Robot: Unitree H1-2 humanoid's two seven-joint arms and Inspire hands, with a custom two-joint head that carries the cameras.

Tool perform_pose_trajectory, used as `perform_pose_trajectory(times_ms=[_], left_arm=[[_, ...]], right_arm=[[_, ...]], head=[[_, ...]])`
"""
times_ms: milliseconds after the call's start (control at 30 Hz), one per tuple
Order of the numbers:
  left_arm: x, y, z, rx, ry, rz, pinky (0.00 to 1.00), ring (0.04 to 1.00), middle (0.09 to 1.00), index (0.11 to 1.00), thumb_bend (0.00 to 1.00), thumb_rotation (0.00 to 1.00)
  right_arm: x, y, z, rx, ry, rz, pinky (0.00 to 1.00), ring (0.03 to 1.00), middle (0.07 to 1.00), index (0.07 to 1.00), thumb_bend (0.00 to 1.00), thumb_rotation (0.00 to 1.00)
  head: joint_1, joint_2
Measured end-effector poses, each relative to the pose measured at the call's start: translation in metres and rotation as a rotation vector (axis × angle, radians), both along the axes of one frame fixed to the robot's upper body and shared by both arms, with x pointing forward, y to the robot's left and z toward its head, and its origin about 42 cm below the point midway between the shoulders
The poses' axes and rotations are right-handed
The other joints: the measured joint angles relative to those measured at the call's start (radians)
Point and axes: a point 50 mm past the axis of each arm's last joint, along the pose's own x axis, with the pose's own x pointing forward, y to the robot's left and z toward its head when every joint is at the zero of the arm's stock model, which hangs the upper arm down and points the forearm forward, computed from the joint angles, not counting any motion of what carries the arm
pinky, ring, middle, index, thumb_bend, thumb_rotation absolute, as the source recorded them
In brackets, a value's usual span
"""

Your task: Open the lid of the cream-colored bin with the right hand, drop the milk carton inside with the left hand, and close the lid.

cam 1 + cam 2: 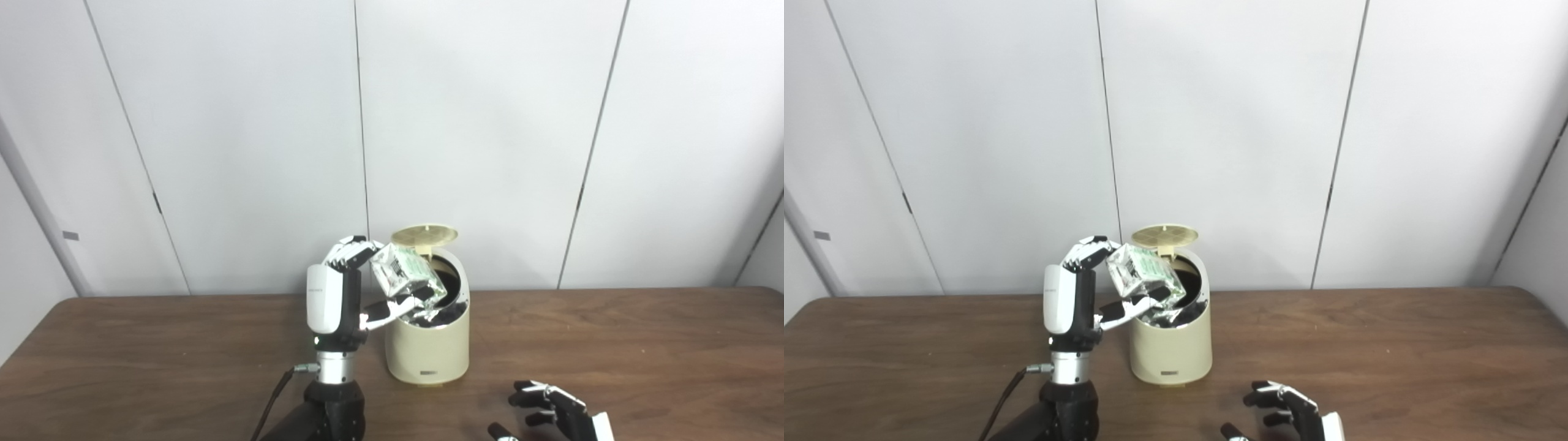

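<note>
While left hand (343,288) clasps milk carton (407,275), long axis slants down-right into open bin (429,343).

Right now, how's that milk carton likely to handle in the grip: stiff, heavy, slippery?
The milk carton looks crumpled, so probably soft and empty-light. The left hand pinches it tilted over the bin; its glossy skin may slip. Once released, it should drop in.

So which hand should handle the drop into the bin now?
Left. The left hand already holds the milk carton tilted over the open bin, lid up. The right hand sits low, empty.
</note>
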Motion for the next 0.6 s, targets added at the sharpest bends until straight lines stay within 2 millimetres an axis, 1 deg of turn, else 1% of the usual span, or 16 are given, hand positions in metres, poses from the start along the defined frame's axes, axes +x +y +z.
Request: perform_pose_trajectory(times_ms=[133,333,467,600], left_arm=[[0.0016,0.0037,0.0009,0.006,0.001,0.005,0.7,0.523,0.467,0.449,0.5,0.0],[0.0019,0.0038,0.0006,0.014,0.003,0.004,0.69,0.517,0.469,0.45,0.5,0.0],[0.0018,0.0038,0.0,0.026,0.0,0.003,0.7,0.516,0.468,0.45,0.5,0.0],[0.0017,0.0042,-0.0019,0.047,-0.003,0.004,0.7,0.518,0.464,0.454,0.5,0.0]], right_arm=[[-0.0001,0.0003,0.0002,-0.001,-0.001,0.001,0.53,0.644,0.693,0.496,0.48,0.14],[-0.0001,0.0006,0.0002,-0.004,-0.001,0.002,0.51,0.625,0.688,0.496,0.48,0.14],[-0.0001,0.0007,0.0002,-0.006,-0.001,0.002,0.53,0.641,0.692,0.496,0.48,0.14],[-0.0001,0.0007,0.0002,-0.005,0.0,0.003,0.49,0.613,0.686,0.496,0.48,0.15]], head=[[0.0,0.0],[-0.003,0.0],[-0.005,0.002],[-0.003,0.003]])
